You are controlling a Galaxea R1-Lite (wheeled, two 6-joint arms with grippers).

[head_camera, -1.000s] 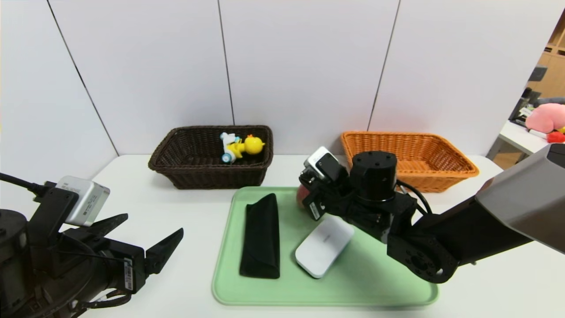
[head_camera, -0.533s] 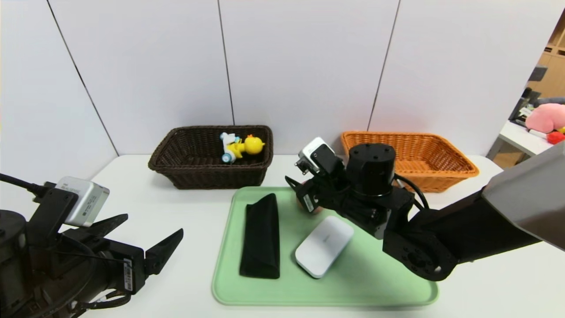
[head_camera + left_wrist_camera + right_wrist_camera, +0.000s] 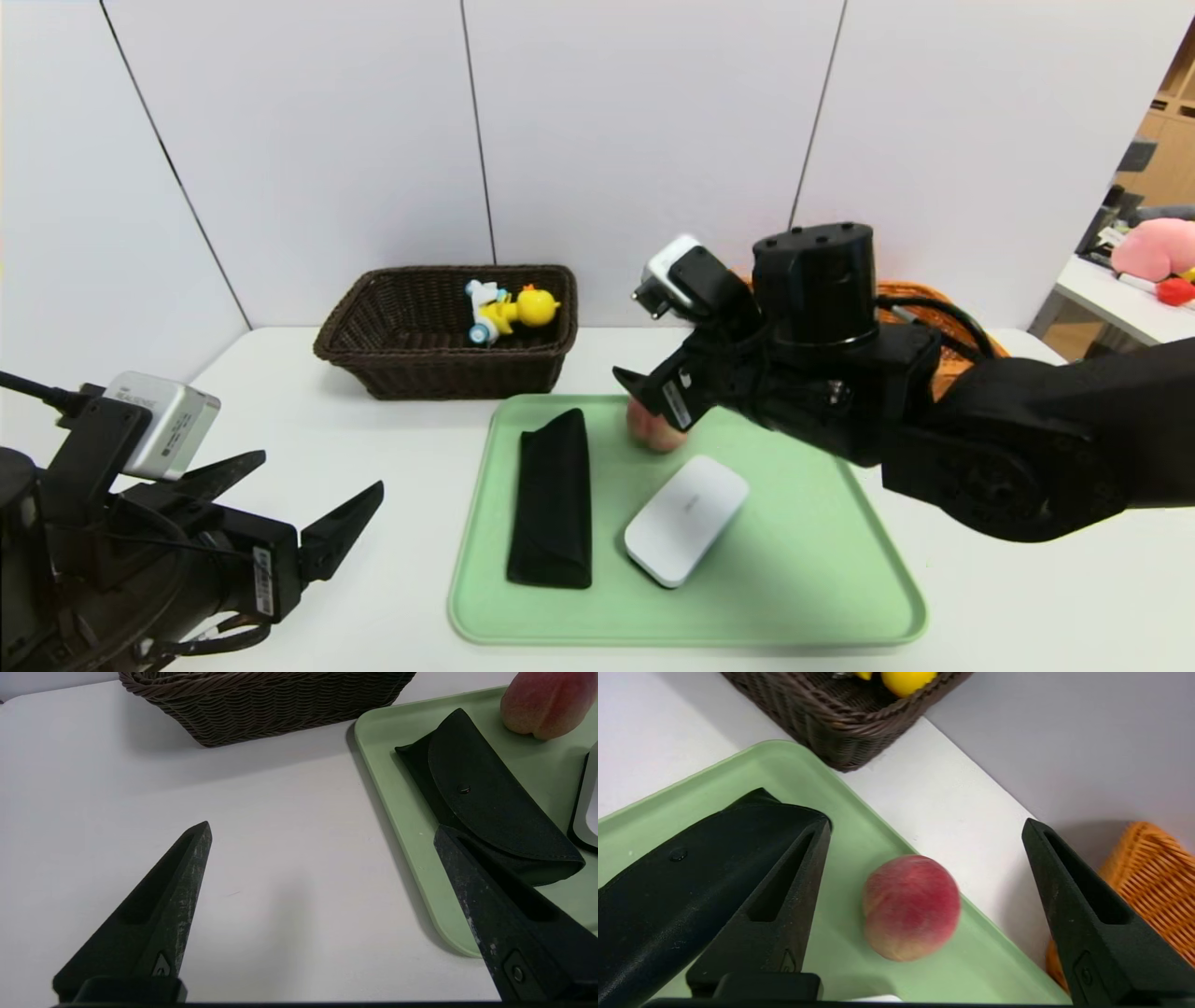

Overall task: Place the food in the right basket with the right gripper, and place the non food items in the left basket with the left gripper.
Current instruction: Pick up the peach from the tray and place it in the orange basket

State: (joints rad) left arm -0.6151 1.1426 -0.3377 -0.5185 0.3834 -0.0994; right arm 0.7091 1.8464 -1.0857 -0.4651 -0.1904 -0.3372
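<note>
the right tool [image 3: 924, 835] hangs released above the peach [image 3: 910, 906], which lies on the green tray [image 3: 794, 597], not grasped. the step is picking the food; next it must descend, clench, then go to the orange basket [image 3: 1153, 877]. the left tool [image 3: 322, 858] waits released over the bench.

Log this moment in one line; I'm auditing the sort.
right pincer: open above peach | peach: on tray | left pincer: open, parked
</note>
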